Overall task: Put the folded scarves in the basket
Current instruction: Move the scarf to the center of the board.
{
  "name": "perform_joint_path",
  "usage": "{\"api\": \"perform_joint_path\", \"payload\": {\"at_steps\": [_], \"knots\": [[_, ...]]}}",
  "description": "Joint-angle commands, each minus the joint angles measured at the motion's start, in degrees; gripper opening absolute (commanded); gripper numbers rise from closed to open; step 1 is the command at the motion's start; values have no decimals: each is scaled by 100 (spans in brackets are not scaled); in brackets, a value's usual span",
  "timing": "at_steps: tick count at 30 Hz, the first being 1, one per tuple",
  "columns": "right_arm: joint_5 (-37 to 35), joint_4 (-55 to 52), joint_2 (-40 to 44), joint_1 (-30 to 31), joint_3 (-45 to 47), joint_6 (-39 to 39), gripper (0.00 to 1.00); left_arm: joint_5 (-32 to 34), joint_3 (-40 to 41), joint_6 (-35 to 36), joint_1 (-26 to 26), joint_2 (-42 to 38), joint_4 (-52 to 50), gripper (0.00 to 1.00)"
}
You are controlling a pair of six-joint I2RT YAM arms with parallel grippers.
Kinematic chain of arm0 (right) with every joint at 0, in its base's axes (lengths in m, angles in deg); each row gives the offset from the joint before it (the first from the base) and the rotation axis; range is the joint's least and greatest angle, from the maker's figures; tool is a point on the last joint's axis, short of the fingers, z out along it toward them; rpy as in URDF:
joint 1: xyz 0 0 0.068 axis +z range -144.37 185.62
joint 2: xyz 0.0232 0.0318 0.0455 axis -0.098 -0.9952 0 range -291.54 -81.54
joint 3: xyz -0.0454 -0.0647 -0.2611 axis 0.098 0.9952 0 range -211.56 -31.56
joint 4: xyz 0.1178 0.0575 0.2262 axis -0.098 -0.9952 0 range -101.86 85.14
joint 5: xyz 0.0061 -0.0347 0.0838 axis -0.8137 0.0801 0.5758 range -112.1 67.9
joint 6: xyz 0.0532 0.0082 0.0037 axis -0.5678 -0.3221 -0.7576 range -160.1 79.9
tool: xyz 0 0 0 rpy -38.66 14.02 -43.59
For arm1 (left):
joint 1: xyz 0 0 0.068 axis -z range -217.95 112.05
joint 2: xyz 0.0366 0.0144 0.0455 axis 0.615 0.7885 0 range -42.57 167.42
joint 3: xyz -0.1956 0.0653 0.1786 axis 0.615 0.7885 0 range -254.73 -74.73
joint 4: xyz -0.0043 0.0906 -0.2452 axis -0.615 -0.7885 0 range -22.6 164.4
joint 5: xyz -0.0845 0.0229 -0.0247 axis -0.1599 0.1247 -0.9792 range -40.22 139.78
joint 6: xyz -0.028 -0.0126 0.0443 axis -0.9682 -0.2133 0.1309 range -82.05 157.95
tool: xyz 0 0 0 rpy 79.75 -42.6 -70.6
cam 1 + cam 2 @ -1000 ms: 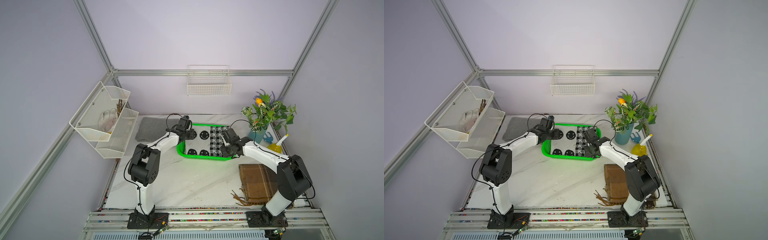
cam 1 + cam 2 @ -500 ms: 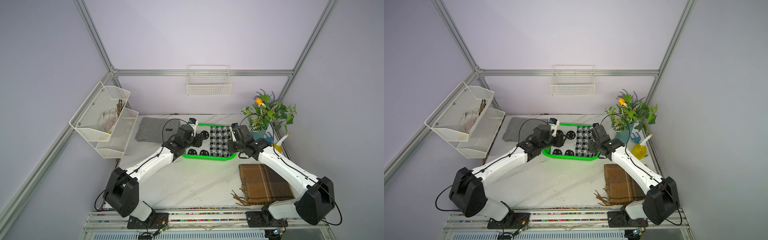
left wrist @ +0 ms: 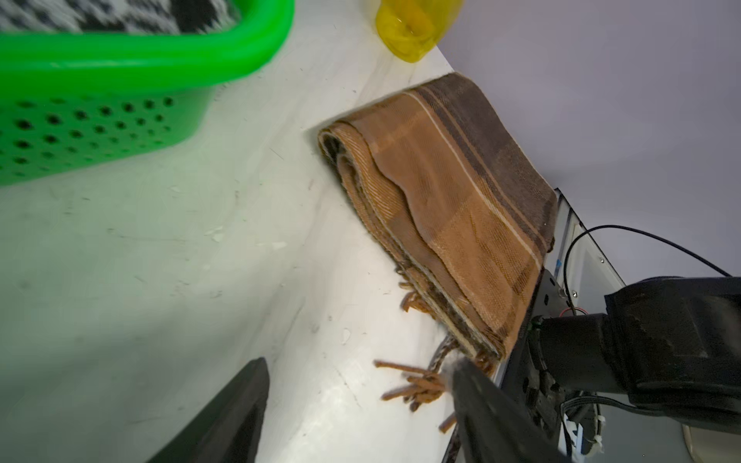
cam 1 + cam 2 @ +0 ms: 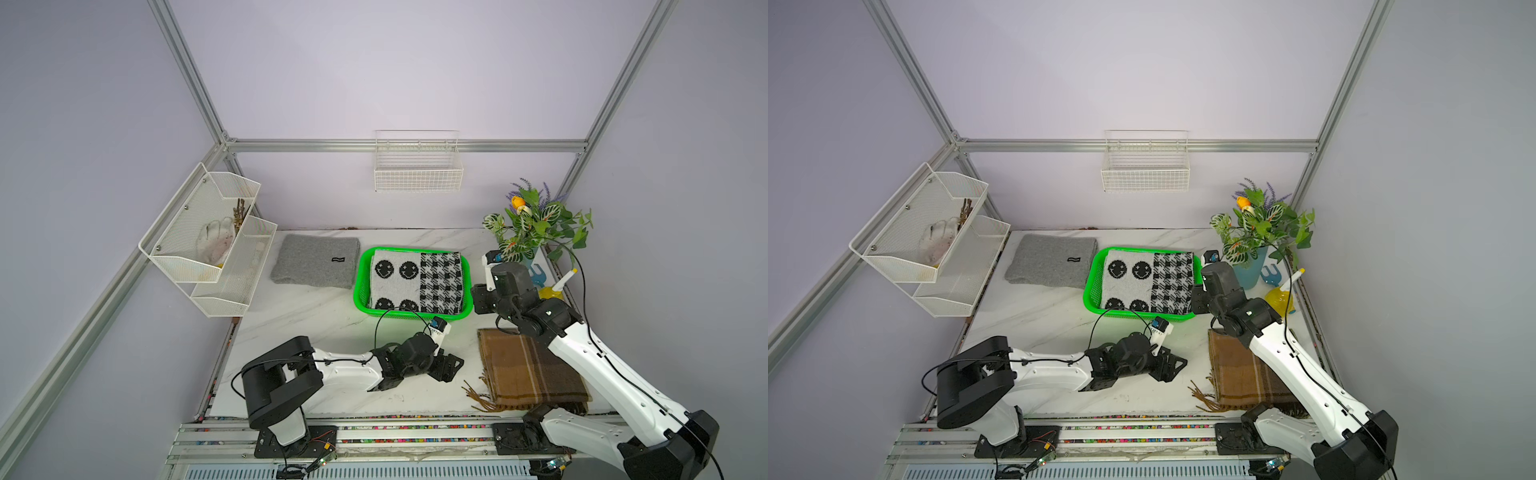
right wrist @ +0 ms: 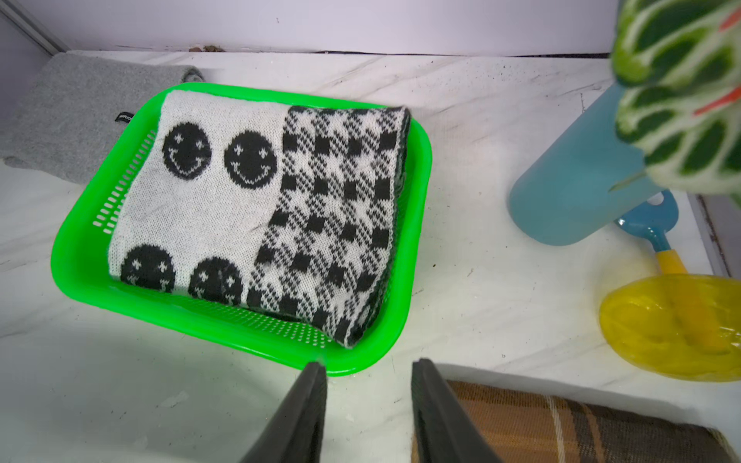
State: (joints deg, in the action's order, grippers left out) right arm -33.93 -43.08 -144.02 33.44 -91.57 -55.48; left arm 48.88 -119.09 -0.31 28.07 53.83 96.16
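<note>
The folded scarf (image 4: 415, 280) (image 4: 1148, 280) (image 5: 260, 200), white with black smiley faces and a black-and-white check half, lies flat inside the bright green basket (image 4: 360, 274) (image 4: 1093, 278) (image 5: 72, 256). Nothing holds it. My left gripper (image 4: 451, 368) (image 4: 1173, 365) (image 3: 357, 362) hovers low over the table's front, open and empty, its jaws beside brown fringe. My right gripper (image 4: 478, 299) (image 4: 1198, 299) (image 5: 368, 364) stands just off the basket's right end, open, with bare table between its fingers.
A brown plaid scarf (image 4: 528, 370) (image 3: 441, 200) lies front right, partly under the right arm. A grey scarf (image 4: 316, 266) lies left of the basket. A plant in a blue vase (image 4: 536, 232), a blue shovel (image 4: 538, 274) and a yellow bottle (image 4: 550, 293) crowd the back right. White mesh shelf (image 4: 212, 241) on the left wall.
Both grippers left the basket and opened. The left arm swung back to the table's front; the right drew off to the basket's right. The scarf stays in the basket.
</note>
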Motion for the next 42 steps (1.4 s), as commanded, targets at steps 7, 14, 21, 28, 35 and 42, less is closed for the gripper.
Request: {"api": "perform_joint_path", "payload": {"at_steps": [7,14,21,28,35,42], "knots": [[472,470,453,5,253,82,41,229,-831,-751,269,1306,1290,86],[552,881,726,3,588,28,40,124,-1643,-780,306,1918,938,88],[542,930,712,5,635,43,40,94,-1948,-809,333,2256,463,89],[416,1000,895,-2,736,43,40,-202,-2365,-943,421,2681,326,89],[443,1000,927,2,754,64,40,-477,-2394,-1203,491,2940,542,85],[406,1075,951,2,836,70,39,-814,-2734,-1478,519,3398,785,75]]}}
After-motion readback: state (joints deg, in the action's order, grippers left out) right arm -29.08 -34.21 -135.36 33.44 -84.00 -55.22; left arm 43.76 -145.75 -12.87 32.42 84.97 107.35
